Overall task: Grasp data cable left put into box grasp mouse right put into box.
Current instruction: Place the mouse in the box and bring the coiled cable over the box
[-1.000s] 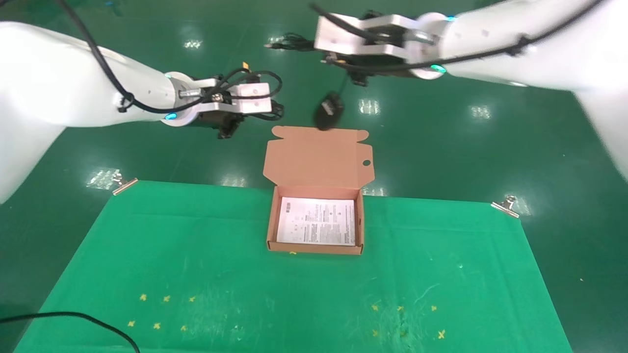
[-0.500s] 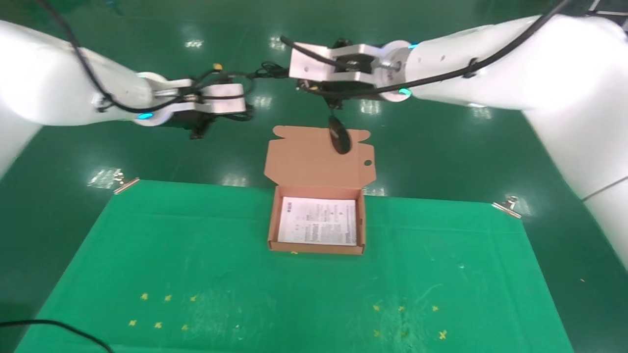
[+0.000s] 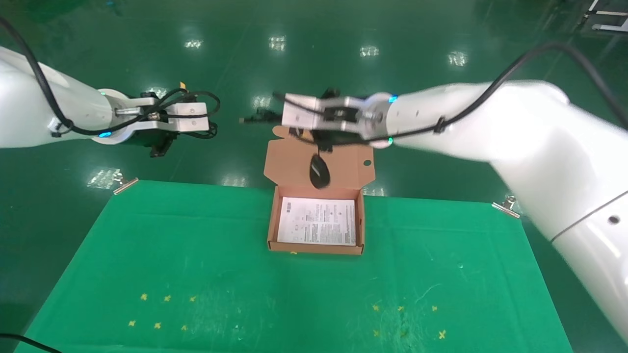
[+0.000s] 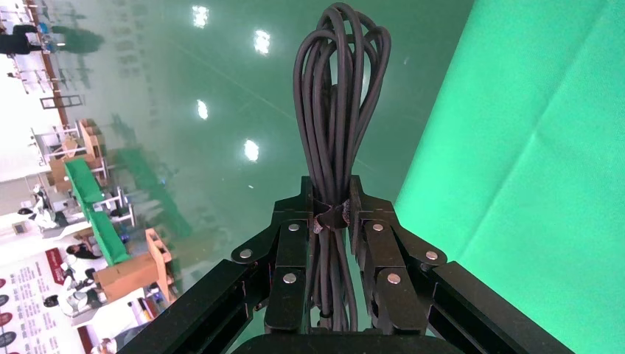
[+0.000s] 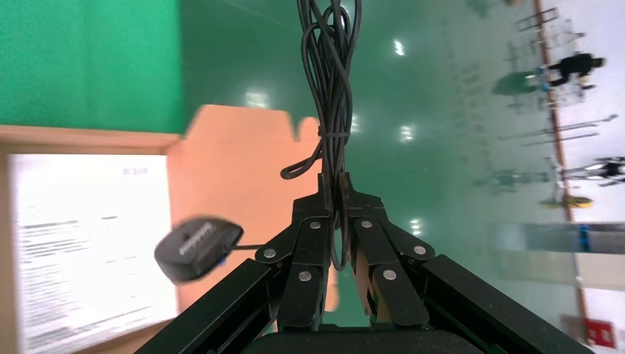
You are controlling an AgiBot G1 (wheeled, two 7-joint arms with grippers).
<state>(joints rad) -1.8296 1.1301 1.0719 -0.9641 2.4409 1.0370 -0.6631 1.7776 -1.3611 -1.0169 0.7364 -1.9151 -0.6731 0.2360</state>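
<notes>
The orange-brown box (image 3: 364, 223) stands open at the far middle of the green mat, its flap lid (image 3: 294, 157) raised behind it and a white printed sheet (image 3: 318, 221) inside. My right gripper (image 3: 289, 116) hangs above the lid, shut on the mouse's bundled cord (image 5: 333, 88). The black mouse (image 3: 319, 172) dangles below on its cord, in front of the lid, just above the box's back wall; it shows in the right wrist view (image 5: 197, 247). My left gripper (image 3: 162, 144) is off to the left over the floor, shut on the looped data cable (image 4: 337, 110).
The green mat (image 3: 196, 274) covers the table, held by metal clips at its far corners (image 3: 122, 184) (image 3: 505, 205). Small yellow marks dot the mat near the front. A black cable lies at the front left corner (image 3: 19, 342). Shiny green floor lies beyond.
My right gripper has moved down and left toward the box with the mouse swinging below it. My left gripper has moved left, still holding the cable.
</notes>
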